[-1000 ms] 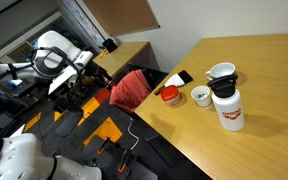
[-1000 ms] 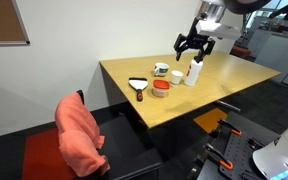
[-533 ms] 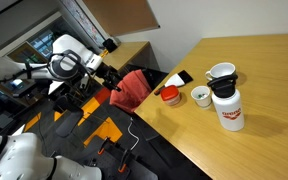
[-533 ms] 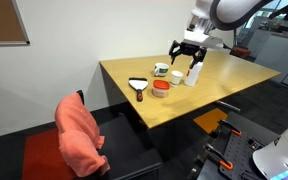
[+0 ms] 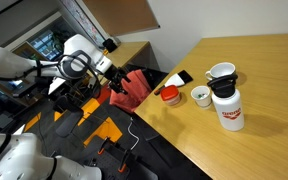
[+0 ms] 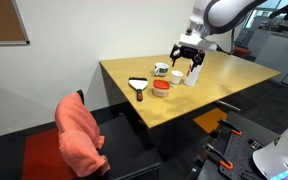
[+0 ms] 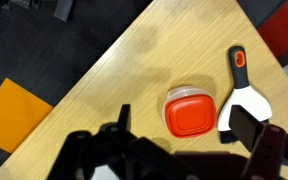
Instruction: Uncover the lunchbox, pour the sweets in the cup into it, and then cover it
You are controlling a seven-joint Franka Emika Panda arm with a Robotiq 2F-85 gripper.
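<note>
while hovering over worktop (image 7: 114, 80) with fingers (image 7: 252, 130) spread wide, empty: lunchbox (image 7: 189, 113) below, between fingers, lid (image 7: 184, 120) on. probably light, rigid, smooth plastic, slippery. grip lid by opposite rim edges.

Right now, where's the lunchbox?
In an exterior view the lunchbox sits near the table edge, just beside the cup; wrist view shows the scraper alongside.

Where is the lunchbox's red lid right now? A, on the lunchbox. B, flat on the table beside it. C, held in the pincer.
A: the red lid sits on the lunchbox, while the open pincer holds nothing.
</note>
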